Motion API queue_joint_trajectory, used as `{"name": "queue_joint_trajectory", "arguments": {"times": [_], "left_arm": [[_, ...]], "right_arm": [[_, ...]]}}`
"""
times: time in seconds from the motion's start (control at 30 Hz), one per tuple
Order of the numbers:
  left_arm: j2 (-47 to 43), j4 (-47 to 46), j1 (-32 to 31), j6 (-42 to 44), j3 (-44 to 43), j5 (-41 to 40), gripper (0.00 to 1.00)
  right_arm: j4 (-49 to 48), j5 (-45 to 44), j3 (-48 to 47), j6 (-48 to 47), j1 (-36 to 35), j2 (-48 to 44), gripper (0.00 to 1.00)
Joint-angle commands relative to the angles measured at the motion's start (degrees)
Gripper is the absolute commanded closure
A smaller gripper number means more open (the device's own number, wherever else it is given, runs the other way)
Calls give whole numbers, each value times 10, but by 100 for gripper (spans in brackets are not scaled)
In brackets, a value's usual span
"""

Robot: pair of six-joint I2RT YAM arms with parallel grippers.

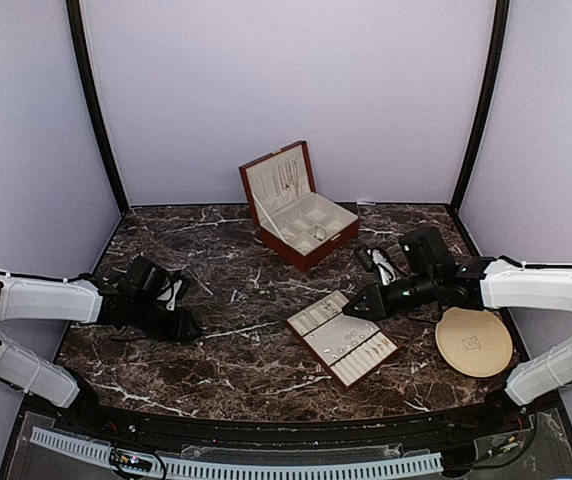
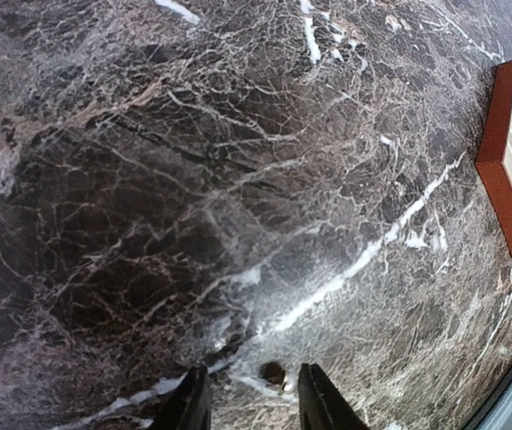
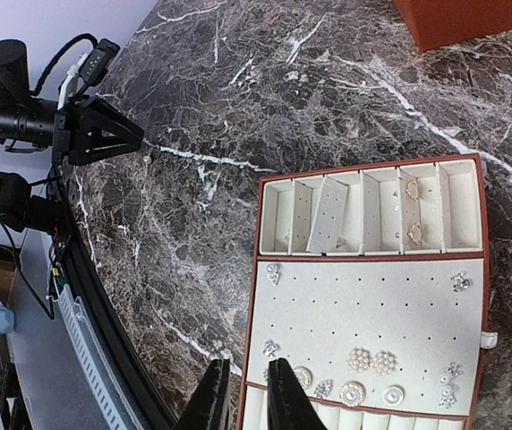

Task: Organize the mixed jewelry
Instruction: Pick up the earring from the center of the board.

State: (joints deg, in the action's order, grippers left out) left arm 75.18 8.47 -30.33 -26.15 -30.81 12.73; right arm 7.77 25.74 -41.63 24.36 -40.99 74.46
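1. Lying on the dark marble table (image 1: 236, 370), the flat red-brown tray (image 3: 363, 296) with cream lining holds most of the mixed jewelry (image 3: 371, 360) that can be seen. Pale round studs and small sparkly pieces sit on its pinhole panel. Two ring-like earrings (image 3: 411, 210) sit in one slot of its row of narrow compartments.
2. The right gripper (image 3: 247, 408) is well above the tray, with neither finger down at the rim. Its fingers (image 3: 213, 403) stand only slightly apart and the rim is well below them.
3. The left gripper (image 2: 251, 408) is well to the left of the tray, low over the marble. Its fingers (image 2: 189, 408) are parted and grip nothing. A small dark round thing (image 2: 272, 372) lies on the marble in the gap between them, too blurred to name.
4. The wooden box (image 1: 301, 240) stands beyond the tray, apart from it, with its lid raised. Thin chains (image 1: 286, 180) hang against the lid's cream lining, and a small ring-like piece lies in one of its compartments.
5. The round beige plate (image 1: 474, 342) lies near the tray's right side, not touching it, below the right arm.
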Motion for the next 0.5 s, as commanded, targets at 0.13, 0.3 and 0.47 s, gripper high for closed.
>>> {"name": "queue_joint_trajectory", "arguments": {"times": [0.13,0.3,0.47], "left_arm": [[30,-45,1,-2,6,60,70],[32,-32,0,-2,7,63,74],[10,-13,0,-6,15,53,75]], "right_arm": [[-34,2,14,5,-6,-20,83],[-38,0,22,10,-6,-24,83],[-43,1,24,13,-6,-25,83]]}}
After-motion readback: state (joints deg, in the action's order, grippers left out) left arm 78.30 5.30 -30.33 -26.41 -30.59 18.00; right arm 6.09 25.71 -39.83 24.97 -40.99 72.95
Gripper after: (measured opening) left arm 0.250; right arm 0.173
